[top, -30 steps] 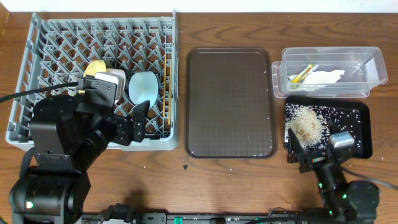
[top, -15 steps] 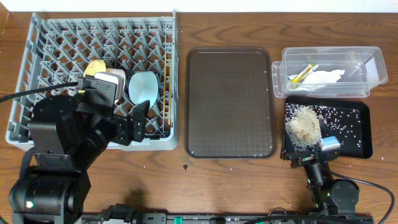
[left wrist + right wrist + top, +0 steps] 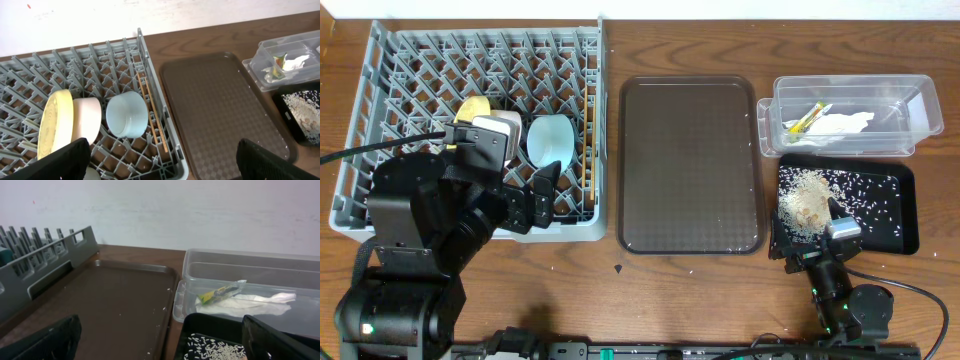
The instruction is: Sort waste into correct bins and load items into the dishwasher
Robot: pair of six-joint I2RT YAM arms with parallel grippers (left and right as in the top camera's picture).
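Right gripper (image 3: 162, 345) — fingers spread wide, empty. Its arm has shifted left along the near edge of the black tray (image 3: 900, 228) since a second ago.
Left gripper (image 3: 160, 165) — wide apart, empty, unmoved over the dish rack (image 3: 380, 100).
Rice heap (image 3: 807, 198) sits at the tray's left end, loose grains scattered beside it.
The rack holds a yellow plate (image 3: 54, 122) and white bowl (image 3: 87, 119) on edge, a light blue bowl (image 3: 127, 114) and chopsticks (image 3: 152, 117).
The clear tub (image 3: 920, 100) holds the wrapper (image 3: 805, 120) and napkin (image 3: 845, 124).
The left arm hides the middle of the rack's near edge from overhead.
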